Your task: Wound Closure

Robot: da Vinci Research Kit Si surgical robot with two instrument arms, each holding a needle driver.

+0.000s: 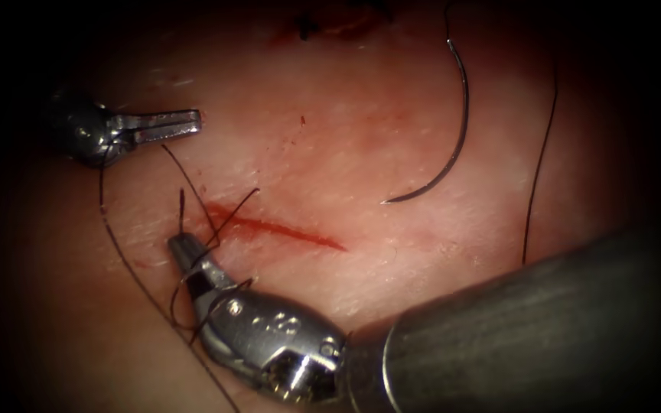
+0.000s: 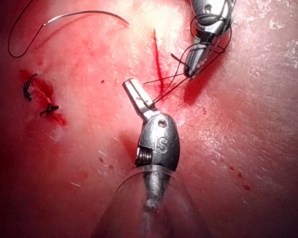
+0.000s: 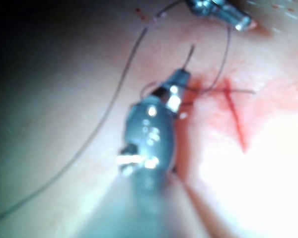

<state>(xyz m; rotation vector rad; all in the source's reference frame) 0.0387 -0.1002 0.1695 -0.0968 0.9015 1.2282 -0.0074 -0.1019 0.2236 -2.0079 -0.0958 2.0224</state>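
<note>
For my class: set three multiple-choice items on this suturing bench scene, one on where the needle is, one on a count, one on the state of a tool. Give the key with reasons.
1. Where is the needle?
A. In the left tool's jaws
B. Lying free on the tissue, right of the cut
C. Driven through the cut

2. How many tools have thread wound around them?
A. None
B. One
C. Two

3. What does the left tool hold?
A. The thread; jaws shut
B. The needle
C. The tissue

Key: 1 B, the whole curve lies bare on the surface, no tool near it. 2 B, loops wrap the right tool alone. 3 A, its closed jaws grip the thread, which runs from them to the right tool.
</note>
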